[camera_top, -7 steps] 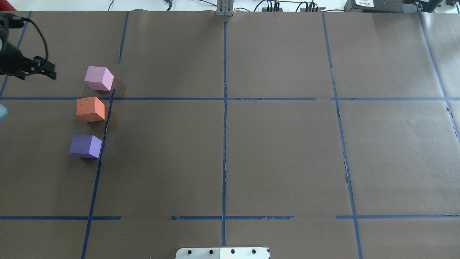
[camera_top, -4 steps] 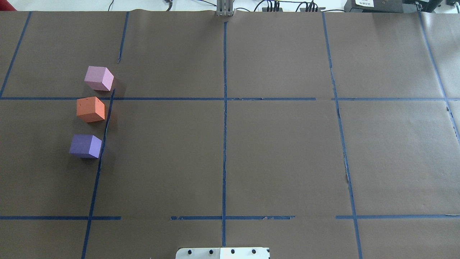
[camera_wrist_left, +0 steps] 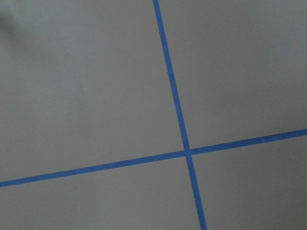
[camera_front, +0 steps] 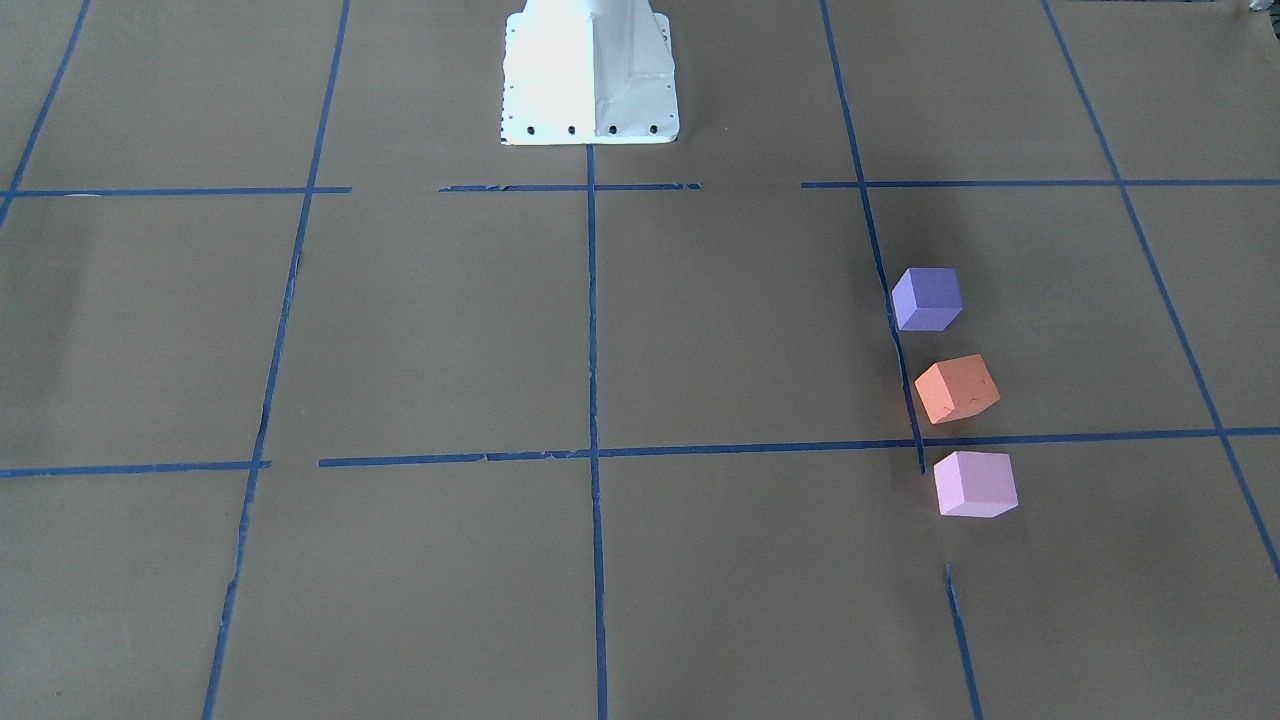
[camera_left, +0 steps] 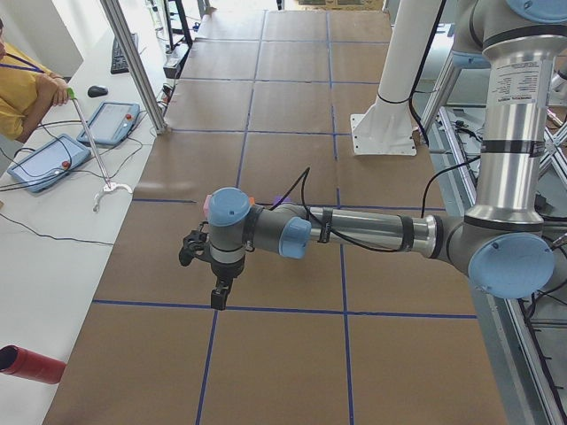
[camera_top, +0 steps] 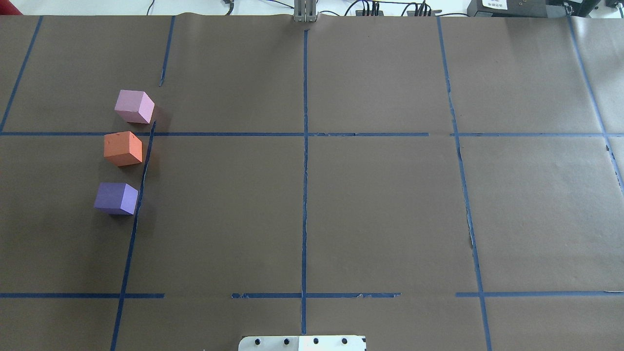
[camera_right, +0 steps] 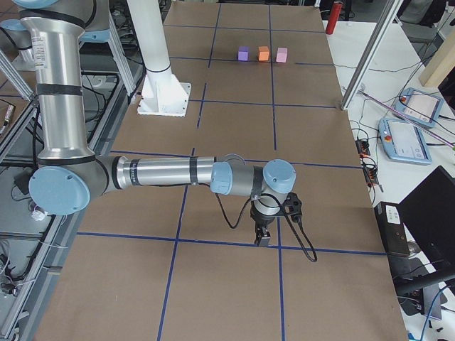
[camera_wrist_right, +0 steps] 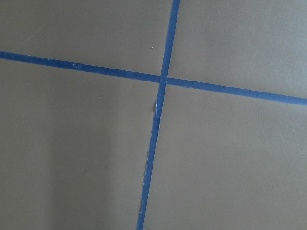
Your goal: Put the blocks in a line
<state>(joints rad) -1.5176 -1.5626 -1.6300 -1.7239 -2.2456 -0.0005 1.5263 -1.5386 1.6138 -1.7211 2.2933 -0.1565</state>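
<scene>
Three blocks, front view: purple block, orange block, pink block in spaced row at right.
Overhead: row at left, no arm near.
Left side view: left gripper off row, jaw state unreadable.
Right side view: right gripper well apart from row, likewise unreadable.
Risk: any further nudge would likely skew light blocks.

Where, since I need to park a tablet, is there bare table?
Bare paper lies right of the centre tape line, and between it and the column of pink block, orange block, purple block, the only crowded strip.
</scene>
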